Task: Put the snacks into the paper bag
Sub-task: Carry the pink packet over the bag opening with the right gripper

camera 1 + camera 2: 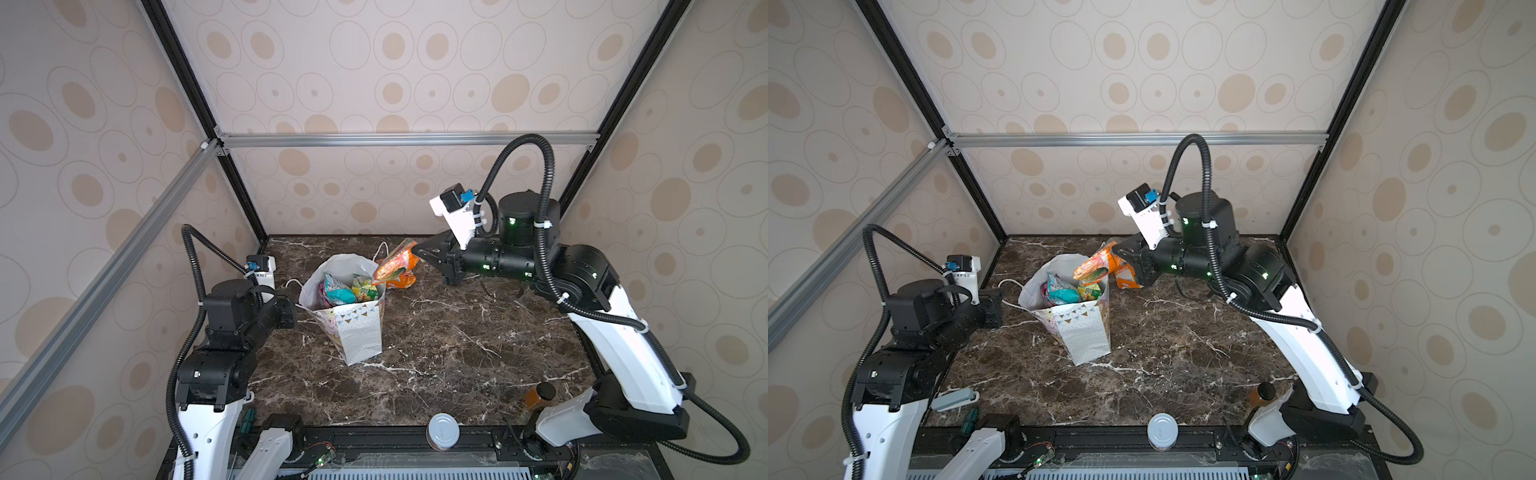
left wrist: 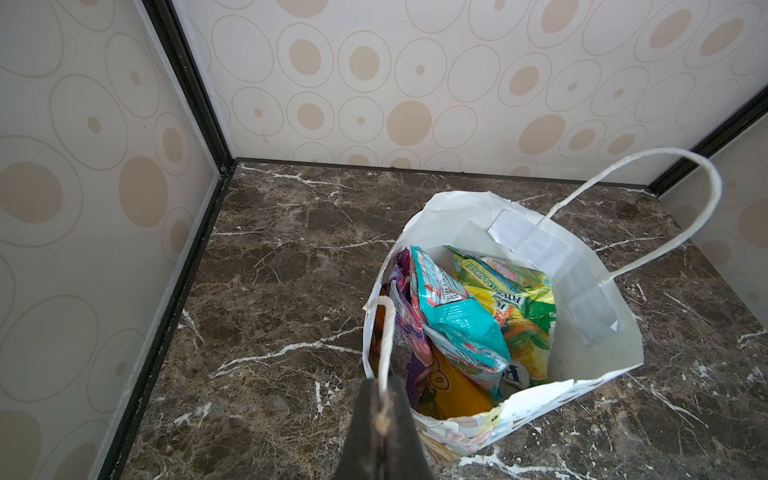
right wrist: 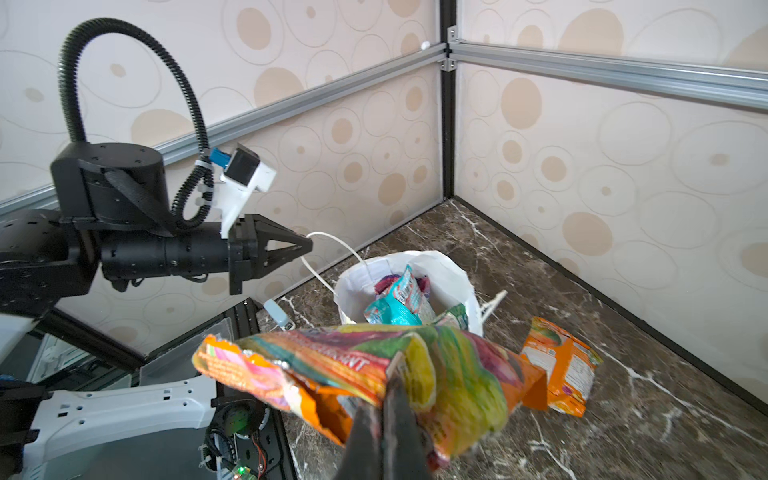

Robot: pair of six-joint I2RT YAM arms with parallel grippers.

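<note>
The white paper bag (image 1: 359, 332) (image 1: 1086, 332) stands open at the table's middle left. It holds several snacks, among them a teal packet (image 2: 453, 316), a green one (image 2: 519, 299) and a purple one (image 2: 405, 332). My left gripper (image 2: 380, 386) (image 1: 297, 306) is shut on the bag's near cord handle (image 2: 386, 332), pulling it sideways. My right gripper (image 3: 392, 374) (image 1: 415, 250) is shut on a crumpled orange, multicoloured packet (image 3: 332, 361) (image 1: 392, 266). This packet hangs in the air just beyond the bag's far right rim. Another orange packet (image 3: 561, 365) (image 1: 1127, 277) lies on the table behind the bag.
A silver-lidded can (image 1: 443, 430) stands at the table's front edge. An amber bottle with a black cap (image 1: 539, 395) sits at the front right by my right arm's base. A grey object (image 1: 955, 399) lies at the front left. Patterned walls close three sides.
</note>
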